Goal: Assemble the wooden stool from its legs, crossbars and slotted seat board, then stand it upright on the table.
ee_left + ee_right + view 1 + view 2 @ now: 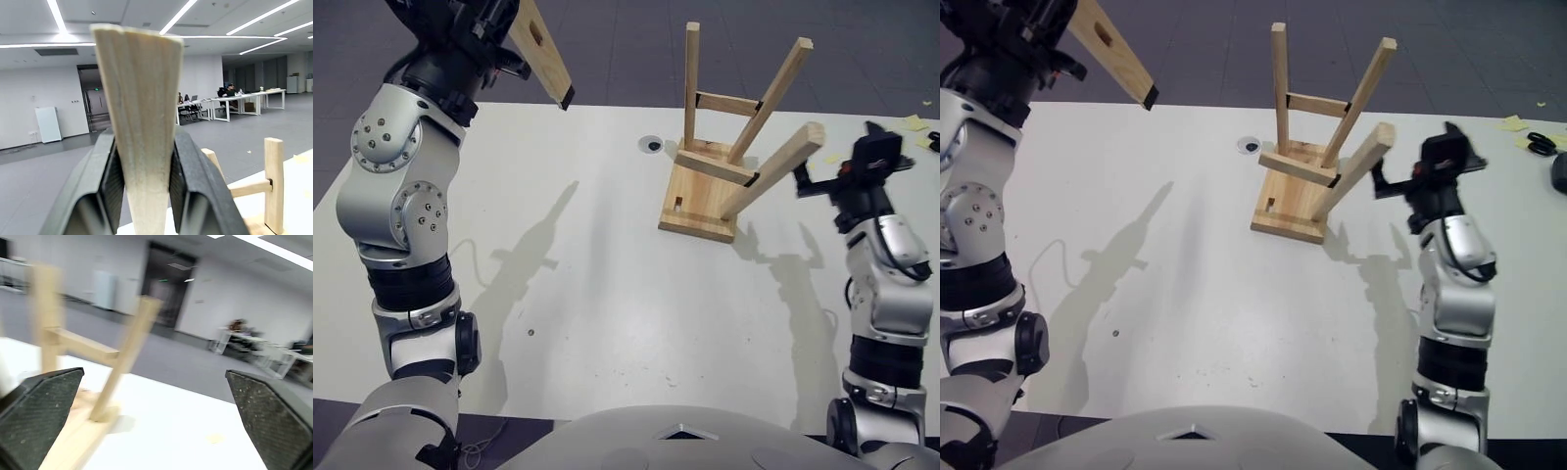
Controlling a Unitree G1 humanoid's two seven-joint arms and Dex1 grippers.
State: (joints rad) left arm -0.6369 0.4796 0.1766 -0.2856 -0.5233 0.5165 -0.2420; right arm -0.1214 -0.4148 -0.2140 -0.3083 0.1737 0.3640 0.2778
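Note:
The part-built stool rests upside down and tilted on the white table, its slotted seat board [697, 208] lowest. Three legs rise from it, joined by crossbars [726, 103]. One slanted leg [773, 168] ends just beside my right gripper [844, 164], which is open with nothing between its fingers [44, 416]. My left gripper [494, 31] is raised high over the table's far left corner. It is shut on a loose wooden leg [541, 51] with a slot cut in it. That leg [142, 132] shows clamped between the pads in the left wrist view.
A round cable hole [653, 145] lies in the table just left of the stool. Yellow notes [913, 123] and scissors [1540, 143] lie at the far right edge. Bare tabletop [607, 294] stretches across the middle and front.

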